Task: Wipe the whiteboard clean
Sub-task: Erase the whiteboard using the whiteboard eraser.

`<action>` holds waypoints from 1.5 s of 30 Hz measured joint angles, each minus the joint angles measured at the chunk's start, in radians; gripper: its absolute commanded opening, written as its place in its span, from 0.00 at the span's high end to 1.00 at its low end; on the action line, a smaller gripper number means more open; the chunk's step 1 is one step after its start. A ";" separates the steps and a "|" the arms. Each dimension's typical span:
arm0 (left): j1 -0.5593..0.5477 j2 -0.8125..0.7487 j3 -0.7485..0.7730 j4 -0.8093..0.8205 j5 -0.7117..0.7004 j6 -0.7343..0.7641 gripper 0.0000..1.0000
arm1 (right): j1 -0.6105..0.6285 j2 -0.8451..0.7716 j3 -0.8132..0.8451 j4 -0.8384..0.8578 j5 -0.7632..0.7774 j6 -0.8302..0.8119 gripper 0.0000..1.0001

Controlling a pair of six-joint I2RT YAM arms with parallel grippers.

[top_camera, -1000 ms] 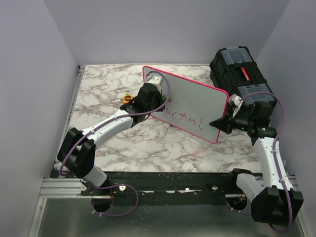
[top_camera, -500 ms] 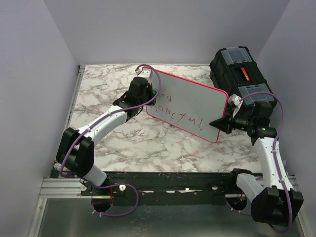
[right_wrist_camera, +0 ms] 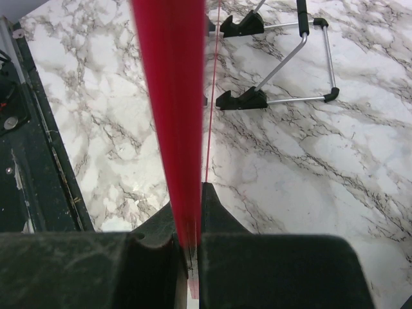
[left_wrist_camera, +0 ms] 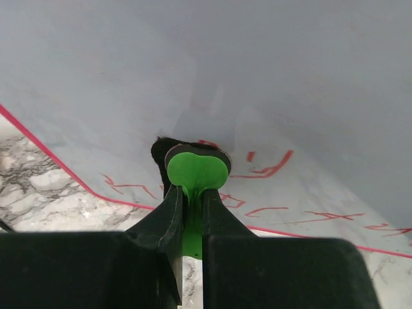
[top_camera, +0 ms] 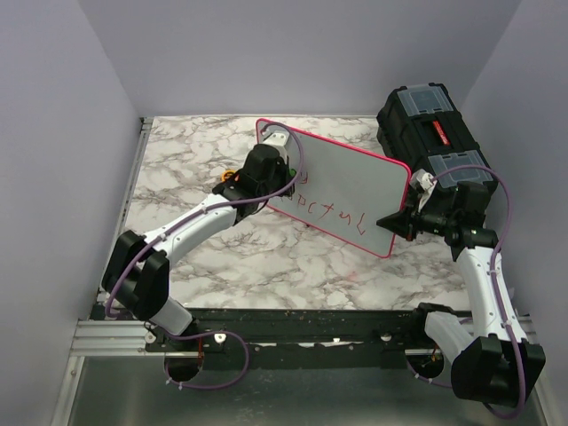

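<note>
The right gripper [right_wrist_camera: 190,225] is clamped shut on the red rim of the whiteboard [top_camera: 355,182], bracing it at its lower right corner. The left gripper [left_wrist_camera: 193,193] is closed on the green handle of an eraser [left_wrist_camera: 196,164], whose dark pad presses against the board's face near its left end. The board stands propped at a tilt on the right rear part of the table, just in front of a black toolbox [top_camera: 432,129]. Its upper area looks clean, but a line of red lettering [top_camera: 333,211] runs along the lower edge, with strokes showing on both sides of the pad. The wiping seems to be under way with most of the writing left to clear. The table [top_camera: 266,257] is white marble with grey veins, bare in front of the board, with a dark rail [top_camera: 293,324] along its near edge. Behind the board its wire stand [right_wrist_camera: 302,58] rests on black feet. Plain pale lavender walls [top_camera: 53,133] close in the left, back and right sides.
</note>
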 measured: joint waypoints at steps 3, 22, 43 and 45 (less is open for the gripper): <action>0.043 0.000 0.000 0.000 0.016 0.000 1.00 | 0.000 0.000 0.000 0.000 0.000 0.000 1.00; -0.020 -0.002 0.006 0.000 -0.032 0.003 1.00 | 0.000 0.000 0.000 0.000 0.000 0.000 1.00; -0.052 0.012 0.073 -0.018 -0.045 0.008 1.00 | -0.002 0.000 0.000 -0.003 0.000 0.008 0.99; -0.039 0.012 0.073 -0.019 -0.036 0.009 1.00 | -0.002 0.000 0.000 -0.003 0.000 0.008 0.99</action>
